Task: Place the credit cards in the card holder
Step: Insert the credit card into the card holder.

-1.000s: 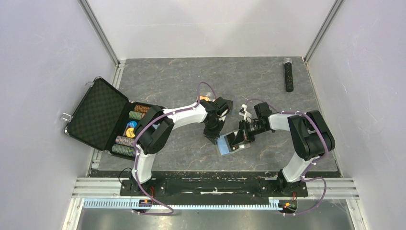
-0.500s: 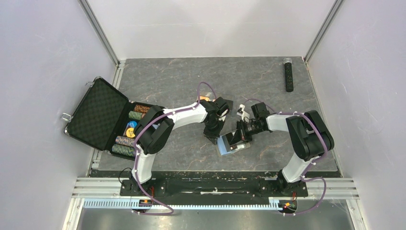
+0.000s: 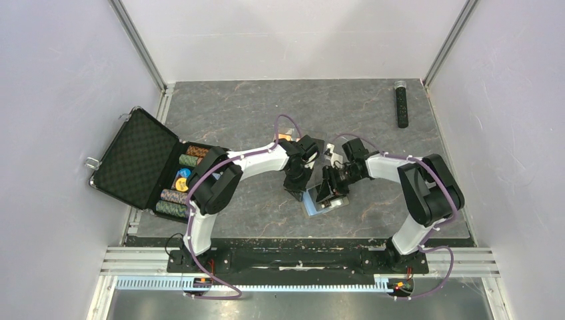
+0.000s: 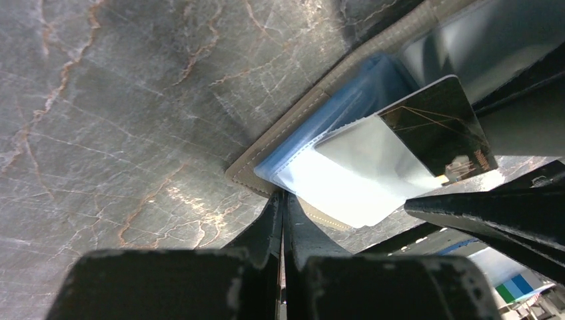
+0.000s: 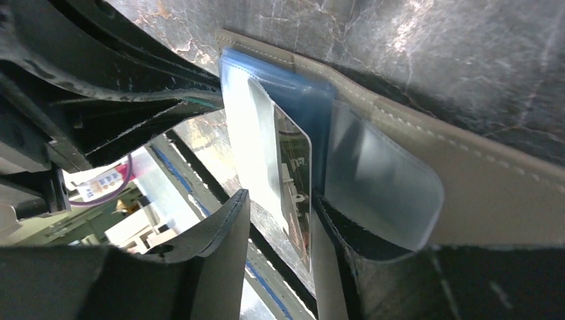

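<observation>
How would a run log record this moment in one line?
left gripper: shut, tip at card holder edge | right gripper: open around credit card | credit card: partly in clear sleeve

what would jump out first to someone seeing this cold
The left arm and right arm meet mid-table over the open wallet, where a card sits half inside a clear sleeve; the left jaws, shut, press the wallet's edge. At the left edge lies an open black case with poker chips.
</observation>
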